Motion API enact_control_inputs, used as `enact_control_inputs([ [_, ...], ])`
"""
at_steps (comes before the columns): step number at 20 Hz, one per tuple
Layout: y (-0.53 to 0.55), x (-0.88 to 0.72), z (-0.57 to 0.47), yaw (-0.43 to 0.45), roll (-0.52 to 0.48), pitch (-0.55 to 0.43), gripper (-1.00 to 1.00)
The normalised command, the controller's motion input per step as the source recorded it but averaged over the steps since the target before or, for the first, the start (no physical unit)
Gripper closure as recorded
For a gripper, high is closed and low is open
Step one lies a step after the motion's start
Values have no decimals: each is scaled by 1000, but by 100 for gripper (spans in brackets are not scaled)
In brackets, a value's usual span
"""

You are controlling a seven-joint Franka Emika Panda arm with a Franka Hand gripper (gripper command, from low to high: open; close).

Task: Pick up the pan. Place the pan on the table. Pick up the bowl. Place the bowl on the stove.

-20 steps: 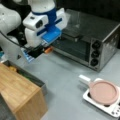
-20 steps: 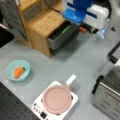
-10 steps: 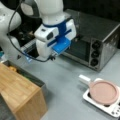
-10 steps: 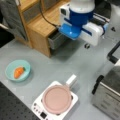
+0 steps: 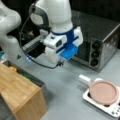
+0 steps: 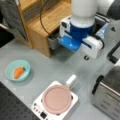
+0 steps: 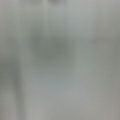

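The salmon-pink pan [image 5: 103, 92] [image 6: 56, 98] sits on the white stove [image 5: 88, 97] [image 6: 37, 108], and its short white handle [image 5: 84, 79] [image 6: 71, 81] points toward the arm. The teal bowl [image 6: 10, 68] with an orange item [image 6: 18, 72] rests on the grey table [image 5: 67, 85] [image 6: 50, 67] at a front view's left. My gripper [image 5: 65, 51] [image 6: 75, 43] hangs above the table between the wooden box and the stove, touching nothing. The wrist view holds only grey tabletop.
A silver toaster oven [image 5: 100, 42] [image 6: 107, 92] stands beside the stove. The light wooden box [image 5: 20, 92] [image 6: 45, 22] has an open drawer with small items, close to the arm. A black cable dangles from the wrist.
The arm has swung away from the wooden box and out over the table, toward the stove and pan. The pan and the bowl have not moved.
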Motion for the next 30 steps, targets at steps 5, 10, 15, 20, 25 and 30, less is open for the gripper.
enact_control_inputs([
  [5,52,247,-357,-71,-5,44,-100],
  [10,73,252,-118,-95,-28,62,-100],
  [15,109,246,28,-87,-38,58,-100],
  [20,113,301,-25,-58,-110,108,-100],
  [25,119,374,-38,1,-120,120,-100],
  [30,146,379,27,90,-129,91,-100],
])
